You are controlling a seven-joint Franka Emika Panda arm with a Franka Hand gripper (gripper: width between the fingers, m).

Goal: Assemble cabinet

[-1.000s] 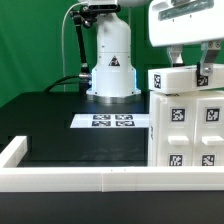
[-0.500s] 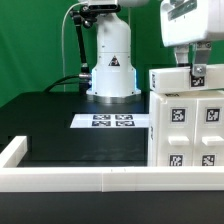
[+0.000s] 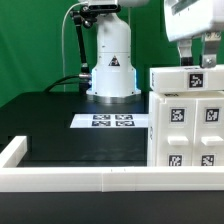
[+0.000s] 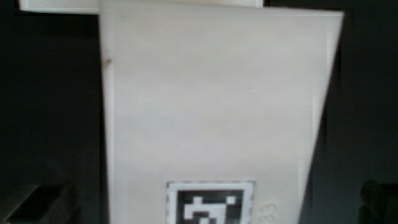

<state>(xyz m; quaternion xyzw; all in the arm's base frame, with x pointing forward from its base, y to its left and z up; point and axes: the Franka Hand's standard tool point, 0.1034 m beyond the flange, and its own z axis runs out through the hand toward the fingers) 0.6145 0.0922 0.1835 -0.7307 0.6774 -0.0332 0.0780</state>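
The cabinet (image 3: pixel 186 132) is the large white box with black-and-white tags at the exterior view's right. A white slab with a tag (image 3: pixel 185 78) lies flat on its top. My gripper (image 3: pixel 198 55) hangs just above that slab, open, with one finger (image 3: pixel 183 55) on each side and nothing between them. In the wrist view the slab (image 4: pixel 214 100) fills the picture, its tag (image 4: pixel 210 205) near the edge. The dark fingertips (image 4: pixel 36 205) stand clear of the slab's sides.
The marker board (image 3: pixel 112 121) lies on the black table in front of the arm's white base (image 3: pixel 112 65). A low white rail (image 3: pixel 80 178) edges the table's front and left side. A green wall stands behind.
The gripper has opened and let go of the slab on the cabinet's top. It has risen a little and shifted toward the exterior view's right. The slab has turned slightly.
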